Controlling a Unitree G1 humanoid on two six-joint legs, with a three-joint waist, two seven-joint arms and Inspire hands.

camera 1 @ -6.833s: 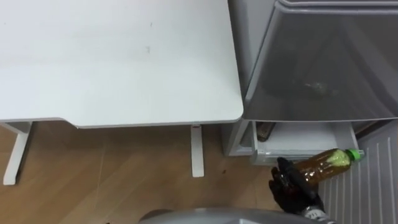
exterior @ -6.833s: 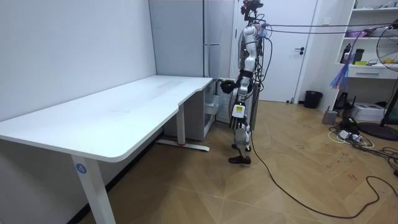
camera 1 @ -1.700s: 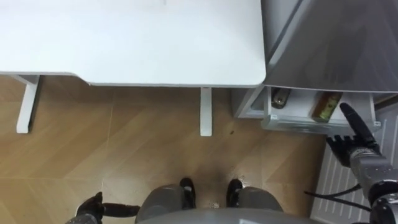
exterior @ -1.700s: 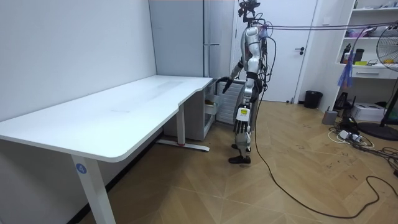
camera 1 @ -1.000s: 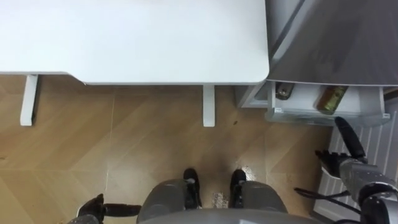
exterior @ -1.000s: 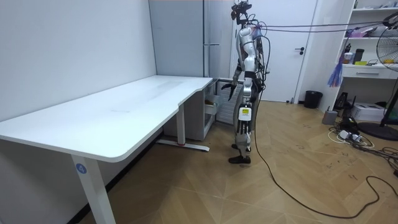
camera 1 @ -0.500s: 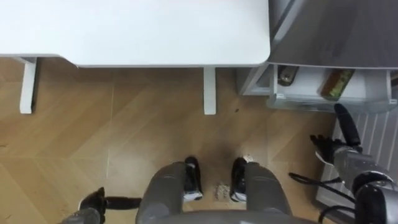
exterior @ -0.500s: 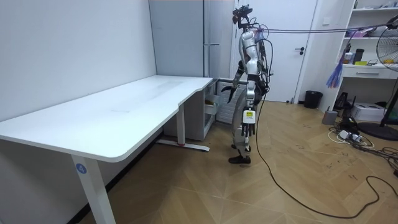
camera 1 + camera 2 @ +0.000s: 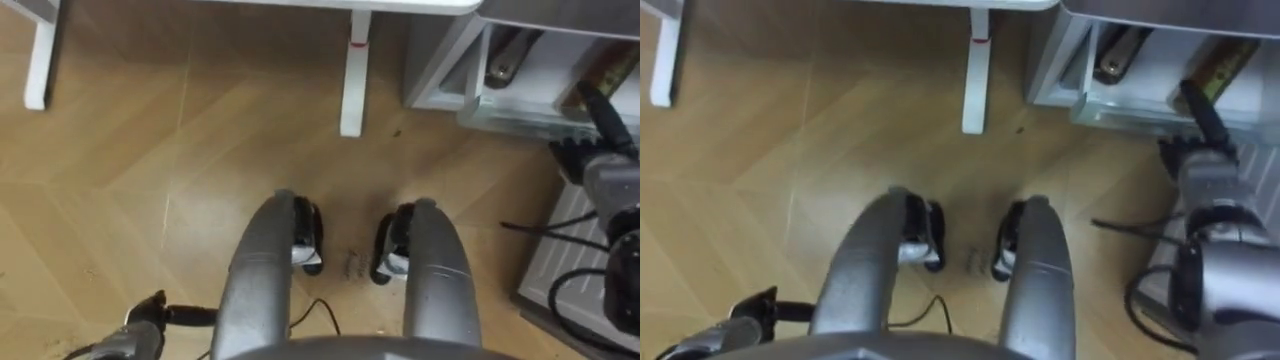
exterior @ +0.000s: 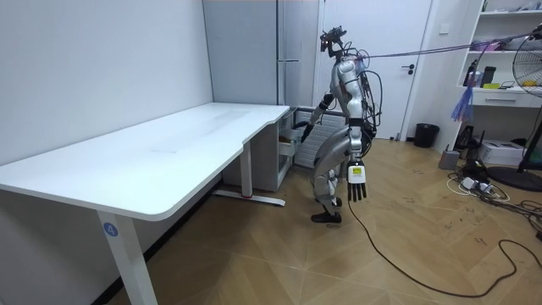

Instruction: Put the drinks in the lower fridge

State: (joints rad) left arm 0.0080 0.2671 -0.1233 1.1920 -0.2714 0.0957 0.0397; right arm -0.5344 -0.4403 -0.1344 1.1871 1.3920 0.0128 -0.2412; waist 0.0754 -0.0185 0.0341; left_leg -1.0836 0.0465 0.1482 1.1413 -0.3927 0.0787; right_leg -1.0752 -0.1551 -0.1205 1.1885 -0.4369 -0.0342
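Right hand [image 9: 598, 150]: open, fingers straight and pointing far, toward the fridge drawer [image 9: 505, 112]; 1 fingertip lies over the drawer's clear front wall in the eye views; contact cannot be confirmed; the hand holds nothing. Drawer: pulled out toward the robot at the bottom of the grey fridge [image 10: 288, 76], far right in the eye views. Drinks: 2 bottles lie in the drawer; the amber bottle [image 9: 612, 68] lies on the right side, just beyond the right hand's fingertip; the dark bottle [image 9: 506, 52] lies on the left side, well apart from the hand. Left hand [image 10: 357, 188]: open, fingers straight and hanging down beside the thigh, empty; in the eye views it is at the near left, well apart from the drawer. Robot posture, room view: knees bent, torso leaning toward the fridge, right arm stretched to the drawer. Surroundings: a ribbed white panel [image 9: 565, 262] lies near the robot's right foot, below the right hand in the eye views; a white table [image 10: 169, 152] stands left of the fridge; its nearest leg [image 9: 352, 82] is just left of the drawer; the floor [image 9: 180, 180] is wood.
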